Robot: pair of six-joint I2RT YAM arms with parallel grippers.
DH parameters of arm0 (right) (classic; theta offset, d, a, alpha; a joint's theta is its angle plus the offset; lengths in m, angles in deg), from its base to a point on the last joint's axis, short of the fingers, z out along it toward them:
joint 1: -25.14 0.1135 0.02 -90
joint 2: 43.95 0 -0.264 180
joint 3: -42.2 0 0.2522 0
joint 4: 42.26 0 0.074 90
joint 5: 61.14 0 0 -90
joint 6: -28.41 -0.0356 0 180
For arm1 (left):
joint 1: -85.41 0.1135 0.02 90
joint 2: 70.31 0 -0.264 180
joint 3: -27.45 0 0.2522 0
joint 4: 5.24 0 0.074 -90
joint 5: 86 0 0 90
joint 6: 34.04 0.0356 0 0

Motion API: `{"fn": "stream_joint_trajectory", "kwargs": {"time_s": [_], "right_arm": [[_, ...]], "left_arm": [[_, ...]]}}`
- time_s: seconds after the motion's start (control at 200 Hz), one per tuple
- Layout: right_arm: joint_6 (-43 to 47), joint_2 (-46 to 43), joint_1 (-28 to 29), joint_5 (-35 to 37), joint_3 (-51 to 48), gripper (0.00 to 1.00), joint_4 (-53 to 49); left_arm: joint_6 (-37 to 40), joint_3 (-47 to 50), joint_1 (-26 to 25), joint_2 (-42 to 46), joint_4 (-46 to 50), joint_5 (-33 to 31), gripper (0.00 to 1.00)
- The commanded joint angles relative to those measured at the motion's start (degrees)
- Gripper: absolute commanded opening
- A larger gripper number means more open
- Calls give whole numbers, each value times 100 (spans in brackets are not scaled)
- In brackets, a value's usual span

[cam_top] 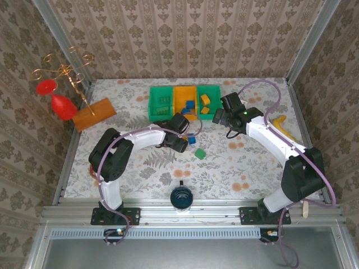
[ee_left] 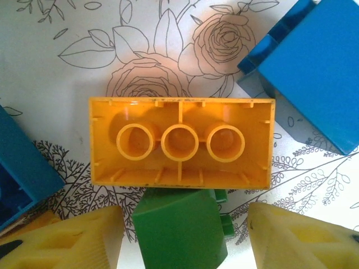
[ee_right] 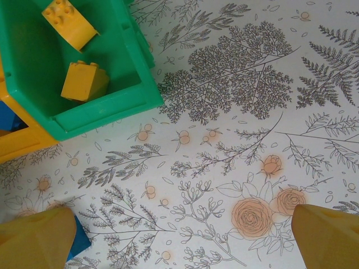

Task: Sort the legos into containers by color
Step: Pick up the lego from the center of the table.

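Note:
The containers stand in a row at the back: green bin (cam_top: 152, 101), orange bin (cam_top: 177, 96), green bin (cam_top: 216, 92). Low over a cluster of legos, my left gripper (cam_top: 180, 137) (ee_left: 185, 216) is open. A green brick (ee_left: 179, 230) sits between its yellow fingers (ee_left: 67, 238), with a gap on each side. Just beyond lies an orange-yellow brick (ee_left: 182, 143), hollow side up, flanked by blue bricks (ee_left: 22, 168) (ee_left: 314, 67). My right gripper (cam_top: 221, 116) (ee_right: 184, 216) hangs open over bare cloth beside the right green bin (ee_right: 112, 106), which holds two yellow bricks (ee_right: 84, 81). A blue brick (ee_right: 81, 244) lies by its left finger.
A loose green brick (cam_top: 199, 153) lies on the cloth in front of the bins. A flat wooden block (cam_top: 94, 114) and a red-and-gold stand (cam_top: 61, 103) sit at the back left. A banana (cam_top: 282, 126) lies at the right. A dark round object (cam_top: 181, 196) sits at the near edge.

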Motion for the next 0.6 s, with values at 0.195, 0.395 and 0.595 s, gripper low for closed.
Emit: {"fn": "stream_joint_trajectory", "kwargs": {"time_s": [0.195, 0.395, 0.595], "right_arm": [[-122, 21, -18, 82, 12, 100, 38], [-126, 13, -25, 73, 12, 100, 51], [-126, -27, -25, 82, -6, 100, 46]], "left_arm": [[-22, -92, 6, -262, 287, -111, 57], [2, -90, -17, -260, 333, -180, 46], [-32, -82, -26, -39, 315, -186, 38]]}}
